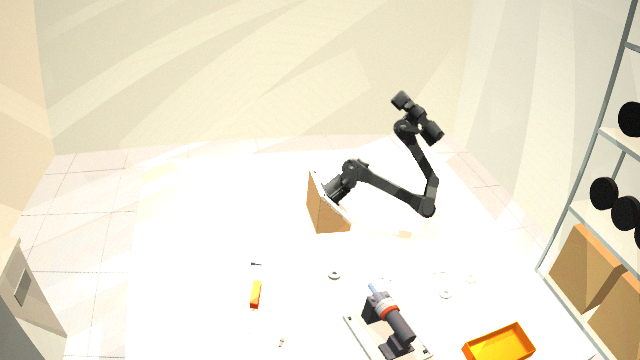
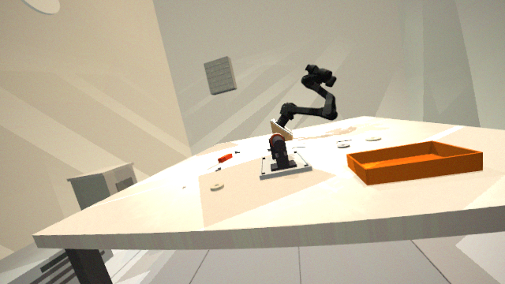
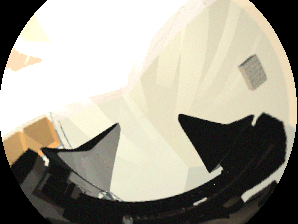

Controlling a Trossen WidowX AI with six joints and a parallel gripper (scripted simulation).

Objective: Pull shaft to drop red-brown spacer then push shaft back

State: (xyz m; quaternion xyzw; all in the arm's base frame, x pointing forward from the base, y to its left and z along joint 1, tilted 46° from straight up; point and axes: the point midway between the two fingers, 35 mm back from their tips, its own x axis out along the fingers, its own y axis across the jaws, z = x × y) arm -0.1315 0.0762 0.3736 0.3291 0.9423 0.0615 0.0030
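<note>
The blue shaft [image 1: 372,288] sticks out of the small dark block [image 1: 370,307] in the top view. Dark grey spacers [image 1: 384,304] sit around it between that block and the red-brown spacer [image 1: 389,313] [image 2: 277,136], which is beside the large dark housing [image 1: 402,327] [image 2: 279,148]. The shaft inside the spacers and housing is hidden. The fixture stands on a pale base plate [image 2: 289,172]. My gripper [image 3: 149,121] is open, with nothing seen between its fingers in the wrist view. The arm is raised high, well away from the fixture.
An orange tray [image 1: 500,345] [image 2: 426,169] lies right of the fixture. An orange-handled tool [image 1: 255,294] [image 2: 225,158] lies to its left. Loose rings lie on the table, one dark grey [image 1: 334,275] and one pale [image 1: 445,294]. Another pale ring [image 2: 217,187] lies nearer the exterior camera.
</note>
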